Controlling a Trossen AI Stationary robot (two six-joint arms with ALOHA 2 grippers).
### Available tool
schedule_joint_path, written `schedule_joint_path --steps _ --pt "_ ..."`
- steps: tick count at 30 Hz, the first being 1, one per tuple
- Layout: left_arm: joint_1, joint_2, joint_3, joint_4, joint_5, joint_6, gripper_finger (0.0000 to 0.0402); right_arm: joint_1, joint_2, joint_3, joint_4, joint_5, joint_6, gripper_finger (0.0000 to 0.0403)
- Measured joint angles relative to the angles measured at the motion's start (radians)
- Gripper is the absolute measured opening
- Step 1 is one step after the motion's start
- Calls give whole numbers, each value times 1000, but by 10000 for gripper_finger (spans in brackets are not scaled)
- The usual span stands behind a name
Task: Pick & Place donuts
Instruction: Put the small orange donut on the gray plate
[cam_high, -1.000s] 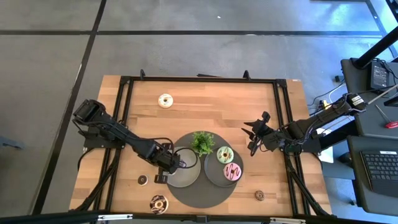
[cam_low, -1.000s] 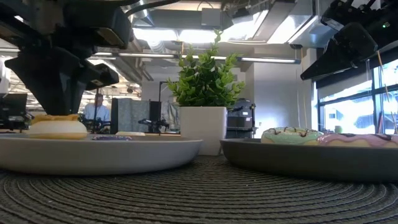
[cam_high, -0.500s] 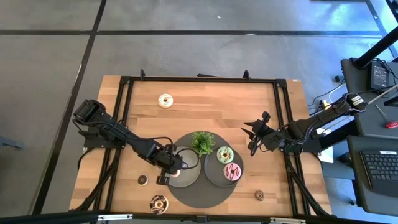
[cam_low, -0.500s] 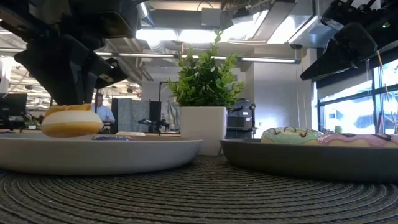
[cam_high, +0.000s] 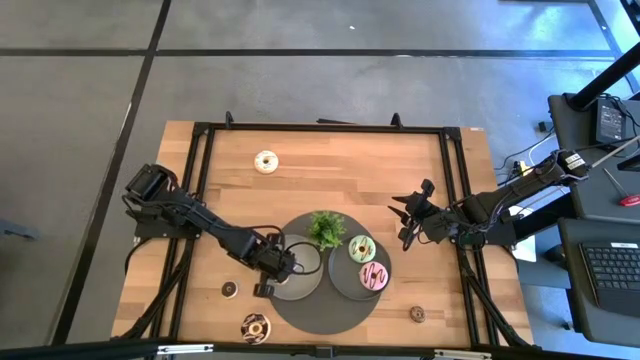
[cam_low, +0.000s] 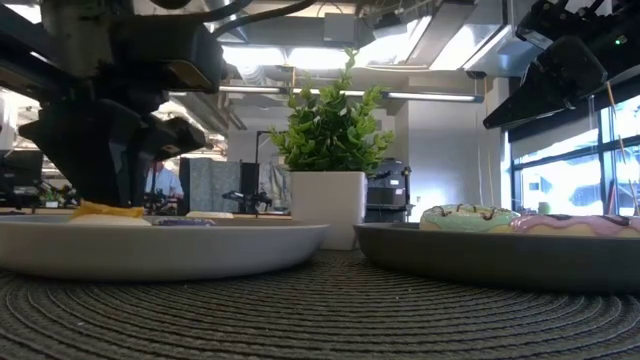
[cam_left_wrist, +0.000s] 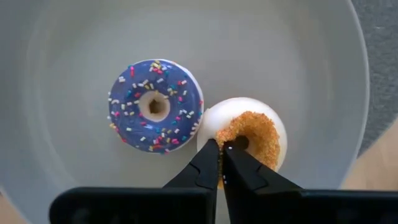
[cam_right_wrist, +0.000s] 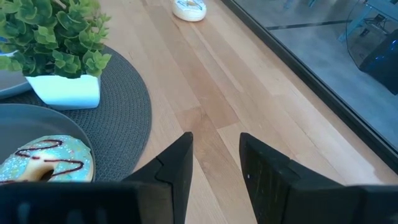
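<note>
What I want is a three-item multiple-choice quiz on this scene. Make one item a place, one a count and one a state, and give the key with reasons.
1. Where does the blue sprinkled donut lie?
A. On bare wood
B. On the left grey plate, beside the crumb-topped donut
C. In the plant pot

2. How many donuts are on the right grey plate?
A. None
B. Two
C. Four

3. How do the left gripper's fingers stand?
A. Spread wide above bare wood
B. Out of sight
C. Closed at the crumb-topped donut's ring

Key:
1 B, as the left wrist view shows both donuts side by side on that plate.
2 B, as the high view shows only the green donut and the pink donut there.
3 C, as the tips meet at the edge of the donut's hole.
</note>
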Motion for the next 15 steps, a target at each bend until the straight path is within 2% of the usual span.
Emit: schedule_joint_path --steps 15 --pt "0 0 0 0 -16 0 50 0 0 0 0 0 1 133"
